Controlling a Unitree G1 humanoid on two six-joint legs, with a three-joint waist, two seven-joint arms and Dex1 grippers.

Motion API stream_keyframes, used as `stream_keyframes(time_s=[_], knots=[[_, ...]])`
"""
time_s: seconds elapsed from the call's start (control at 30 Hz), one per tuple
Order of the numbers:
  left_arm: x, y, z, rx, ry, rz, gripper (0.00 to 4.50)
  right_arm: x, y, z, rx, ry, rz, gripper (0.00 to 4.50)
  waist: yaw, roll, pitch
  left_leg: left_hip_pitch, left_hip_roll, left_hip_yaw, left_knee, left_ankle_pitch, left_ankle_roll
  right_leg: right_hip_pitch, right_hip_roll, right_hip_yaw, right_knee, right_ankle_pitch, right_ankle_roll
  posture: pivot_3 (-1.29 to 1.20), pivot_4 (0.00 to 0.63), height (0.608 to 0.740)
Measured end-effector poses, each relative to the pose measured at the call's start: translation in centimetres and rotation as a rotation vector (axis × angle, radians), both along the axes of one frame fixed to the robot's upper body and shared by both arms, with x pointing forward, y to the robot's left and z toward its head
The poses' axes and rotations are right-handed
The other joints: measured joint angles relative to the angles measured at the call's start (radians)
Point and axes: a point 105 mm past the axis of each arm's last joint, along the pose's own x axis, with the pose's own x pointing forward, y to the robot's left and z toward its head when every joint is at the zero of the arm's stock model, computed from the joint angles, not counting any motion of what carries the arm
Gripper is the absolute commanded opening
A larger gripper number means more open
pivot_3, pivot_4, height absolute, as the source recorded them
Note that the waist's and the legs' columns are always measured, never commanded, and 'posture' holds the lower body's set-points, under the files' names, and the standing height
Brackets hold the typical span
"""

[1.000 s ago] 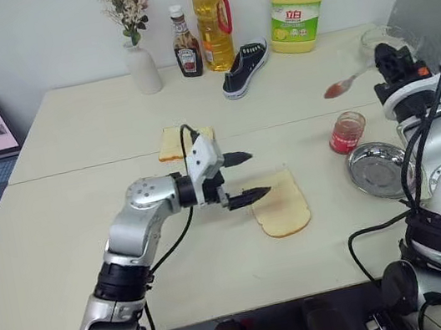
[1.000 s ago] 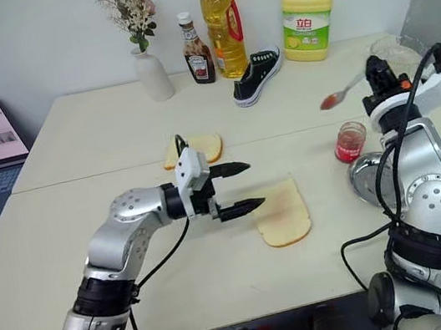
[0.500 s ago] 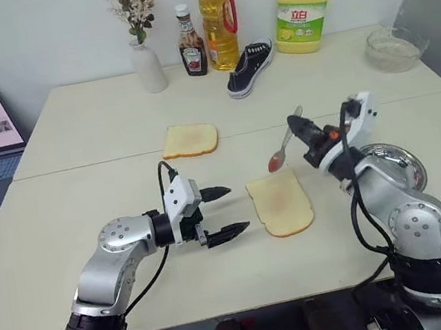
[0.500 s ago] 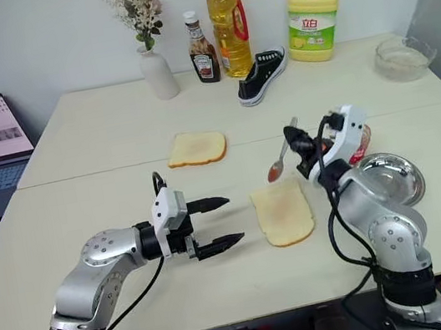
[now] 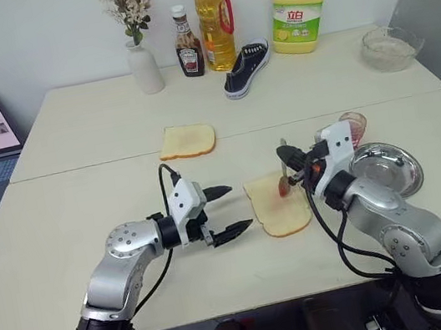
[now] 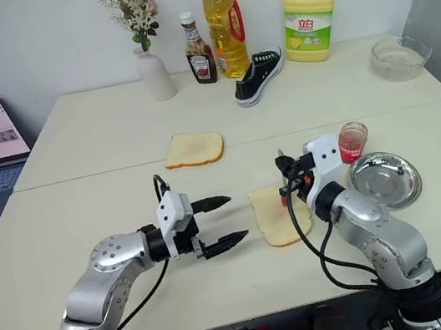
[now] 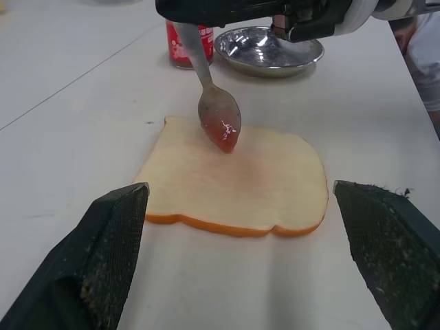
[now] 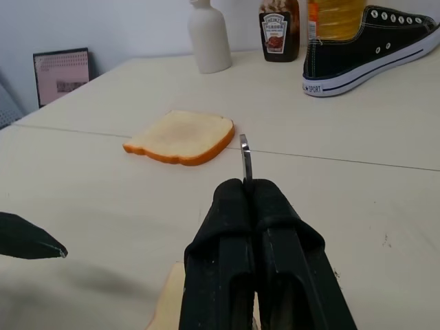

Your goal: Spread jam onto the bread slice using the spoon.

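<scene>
Jam [image 7: 225,135] glistens red in the bowl of the spoon [image 7: 214,103], which hangs just over the far end of the bread slice [image 5: 279,204], lying near the middle of the pale desk [image 5: 90,195]. The right tool [image 5: 285,157] has its fingers pressed together on the spoon's thin handle. The left tool [image 5: 227,212], fingers spread wide, hovers just left of the slice. A jam jar [image 6: 353,141] and steel dish [image 6: 386,180] sit to the right. At the far edge stand a Heinz sauce bottle [image 5: 185,41], an oil bottle [image 5: 213,15] and a yellow detergent jug [image 5: 298,3] with a green label in Chinese characters, beside a black sneaker [image 5: 245,68] and white vase [image 5: 141,64]. White wall behind.
</scene>
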Motion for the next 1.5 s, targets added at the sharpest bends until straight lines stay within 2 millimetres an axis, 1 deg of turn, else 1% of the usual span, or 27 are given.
stream_keyframes(time_s=[0.1,0.27,0.47,0.63,0.8,0.87,0.93,0.97,1.0,1.07,1.17,1.23,1.33,1.4,1.5], knots=[[0.2,0.2,-0.4,0.003,0.013,0.010,4.50,-0.2,0.4,0.0,-0.019,-0.012,0.024,0.03,0.000,0.000,0.000,0.000,0.000,0.000,0.000,0.000,0.000,0.000,0.000,0.000,0.000,0.000,0.000,0.00,0.150,0.740],[0.3,0.3,-0.4,0.002,0.004,0.000,4.50,-0.6,0.8,0.3,-0.043,-0.030,0.063,0.03,0.001,0.000,0.000,0.000,0.000,0.000,0.000,0.000,0.000,0.000,0.000,0.000,0.000,0.000,0.000,0.00,0.150,0.740],[0.3,-0.2,-0.5,-0.015,0.014,-0.011,4.50,-1.4,1.5,1.6,-0.070,-0.072,0.130,0.03,0.001,0.000,0.000,0.000,0.000,0.000,0.000,0.000,0.000,0.000,0.000,0.000,0.000,0.000,0.000,0.00,0.150,0.740],[0.4,-0.2,-0.3,-0.015,0.005,-0.014,4.50,-1.2,1.0,1.7,-0.065,-0.062,0.119,0.03,0.001,0.000,0.000,0.000,0.000,0.000,0.000,0.000,0.000,0.000,0.000,0.000,0.000,0.000,0.000,0.00,0.150,0.740],[0.4,-0.3,-0.3,-0.017,0.004,-0.014,4.50,-1.0,0.4,2.3,0.018,-0.039,0.099,0.03,0.001,0.000,0.000,0.000,0.000,0.000,0.000,0.000,0.000,0.000,0.000,0.000,0.000,0.000,0.000,0.00,0.150,0.740],[0.5,-0.3,-0.2,-0.019,0.002,-0.014,4.50,-0.8,-0.2,2.7,0.129,-0.015,0.064,0.03,0.001,0.000,0.000,0.000,0.000,-0.001,0.000,0.000,0.000,0.000,0.000,0.000,0.001,0.000,0.000,0.00,0.150,0.740],[0.5,-0.4,-0.1,-0.024,0.001,-0.014,4.50,-0.4,-1.0,2.7,0.246,0.025,0.021,0.03,0.001,-0.001,0.000,0.000,0.000,-0.001,0.000,0.000,0.000,0.000,0.000,0.000,0.000,0.000,0.000,0.00,0.150,0.740],[0.5,-0.5,-0.1,-0.028,0.002,-0.013,4.50,-0.1,-1.6,2.4,0.303,0.053,-0.007,0.03,0.001,-0.001,0.000,0.000,0.000,-0.001,0.000,0.000,0.000,0.000,0.000,0.000,0.000,0.000,0.000,0.00,0.150,0.740],[0.5,-0.6,-0.1,-0.031,0.003,-0.011,4.50,0.2,-2.5,1.6,0.356,0.100,-0.048,0.03,0.001,-0.001,0.000,0.000,0.000,0.000,0.000,0.000,0.000,0.000,0.000,0.000,0.001,0.000,0.000,0.00,0.150,0.740],[0.6,-0.5,-0.2,-0.031,0.004,-0.004,4.50,0.4,-3.2,0.6,0.416,0.154,-0.084,0.03,0.001,-0.001,0.000,0.000,0.000,0.000,0.000,0.000,0.000,0.000,0.000,0.000,0.001,0.000,0.000,0.00,0.150,0.740],[0.7,-0.8,-0.1,-0.032,0.002,-0.005,4.50,0.5,-3.3,-0.8,0.542,0.233,-0.104,0.03,0.000,-0.001,0.000,0.000,0.000,0.000,0.000,0.000,0.000,0.000,0.000,0.000,0.001,0.000,0.000,0.00,0.150,0.740],[0.8,-1.0,0.2,-0.035,-0.006,-0.011,4.50,0.8,-3.3,-2.0,0.583,0.284,-0.126,0.03,-0.001,-0.001,0.000,0.000,0.000,0.000,0.000,0.000,0.000,0.000,0.000,0.000,0.002,0.000,0.000,0.00,0.150,0.740],[0.8,-1.2,0.3,-0.036,-0.009,-0.019,4.50,1.3,-3.0,-3.3,0.657,0.336,-0.146,0.03,-0.001,-0.001,0.000,0.001,0.000,0.000,0.000,0.000,0.000,0.000,0.000,0.000,0.002,0.000,0.000,0.00,0.150,0.740],[0.8,-1.3,0.4,-0.036,-0.011,-0.020,4.50,1.5,-3.0,-3.8,0.709,0.361,-0.157,0.03,0.000,-0.001,0.000,0.001,0.000,0.000,0.000,0.000,0.000,0.000,0.000,0.000,0.002,0.000,0.000,0.00,0.150,0.740],[0.9,-1.3,0.6,-0.036,-0.019,-0.023,4.50,1.8,-3.1,-3.8,0.760,0.364,-0.160,0.03,0.000,-0.001,0.000,0.000,0.000,0.000,0.000,0.000,0.000,0.000,0.000,0.000,0.001,0.000,0.000,0.00,0.150,0.740]])
